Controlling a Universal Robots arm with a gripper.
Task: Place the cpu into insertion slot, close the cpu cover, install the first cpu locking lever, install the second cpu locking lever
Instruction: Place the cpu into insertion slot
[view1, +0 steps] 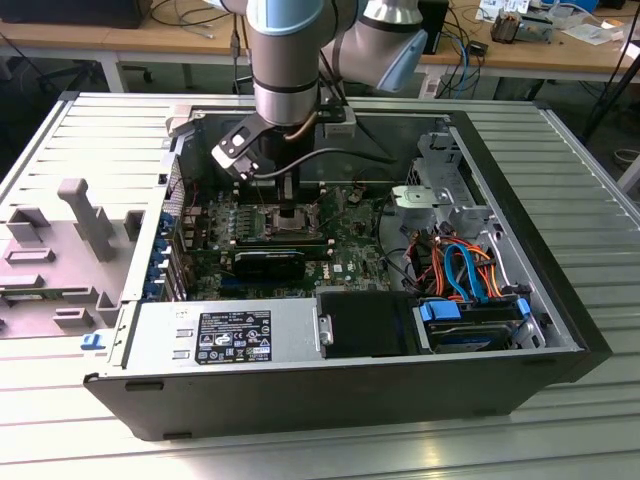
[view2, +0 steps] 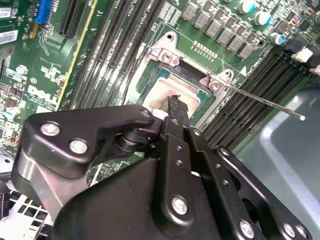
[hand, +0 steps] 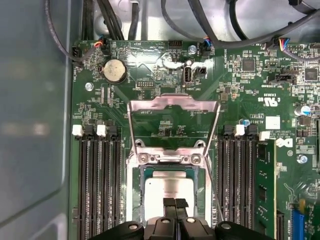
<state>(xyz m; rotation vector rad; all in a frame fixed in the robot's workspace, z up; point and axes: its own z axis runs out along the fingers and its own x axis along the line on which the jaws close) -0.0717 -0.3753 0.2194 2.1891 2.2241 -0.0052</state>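
Silver-grey metal tops the chip (hand: 169, 187), which lies flat in the socket (hand: 135, 195) directly beneath the tips of the gripper (hand: 175, 203). Its 2 fingers are pressed together, holding nothing. Beyond the fingertips, the cover (hand: 172, 102) stands swung open. 1 lever (view2: 265, 102) projects free beside the gripper, above the green board (hand: 240, 90).

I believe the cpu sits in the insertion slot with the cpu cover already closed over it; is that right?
Not quite: the cpu sits in the insertion slot, but the cpu cover is swung open, as the first wrist view shows.
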